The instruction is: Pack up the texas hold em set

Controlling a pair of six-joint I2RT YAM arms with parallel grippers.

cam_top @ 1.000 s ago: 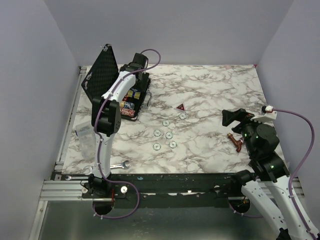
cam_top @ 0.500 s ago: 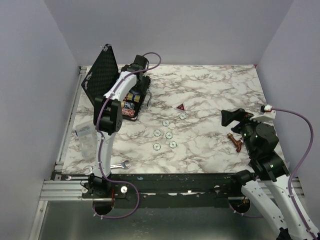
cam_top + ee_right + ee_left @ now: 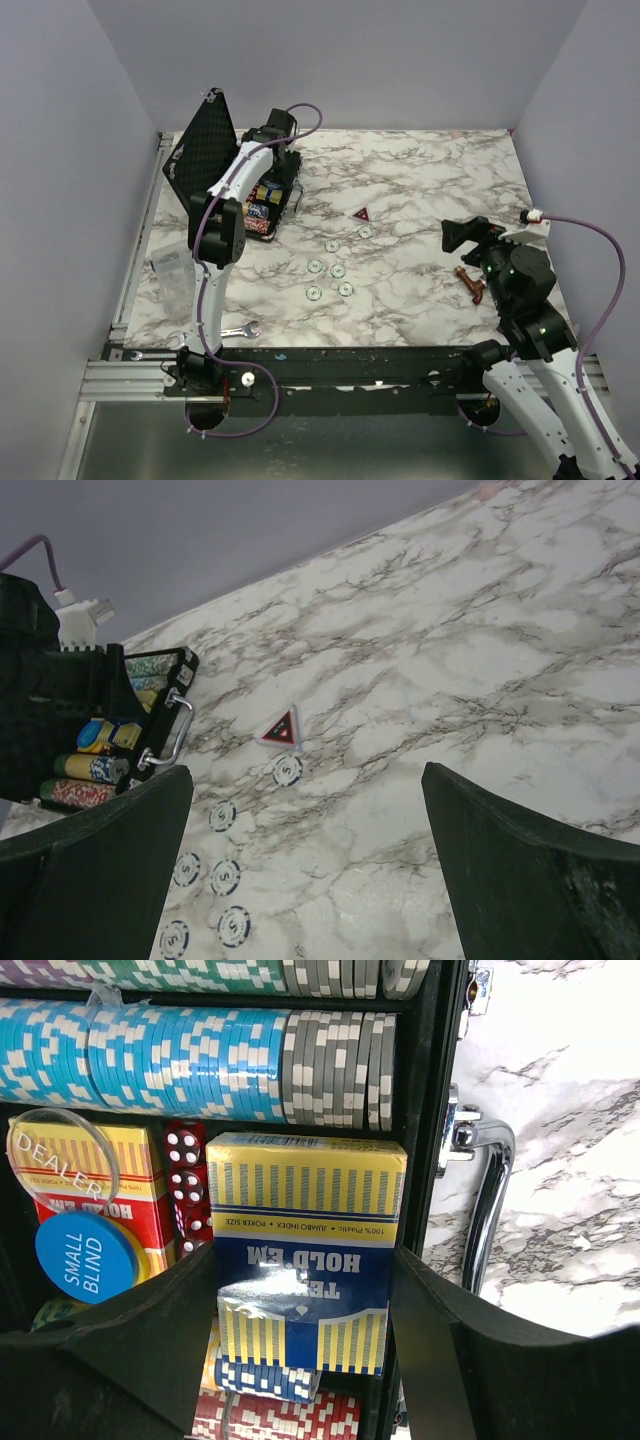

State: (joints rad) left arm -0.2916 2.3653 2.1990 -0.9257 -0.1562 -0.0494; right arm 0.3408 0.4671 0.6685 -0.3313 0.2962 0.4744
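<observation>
Card box [image 3: 300,1210], yellow-blue, clamped in left gripper [image 3: 303,1270] over open black case [image 3: 205,140], near chip rows [image 3: 200,1055]. Right gripper [image 3: 305,780] spread wide, empty, over worktop [image 3: 430,165]; whitish chips [image 3: 338,271], red triangle [image 3: 361,214] lie loose there, outside case.

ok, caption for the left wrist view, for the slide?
Left gripper grips the yellow-blue card box over the open black case, chip rows beyond it, metal handle at right.
</observation>
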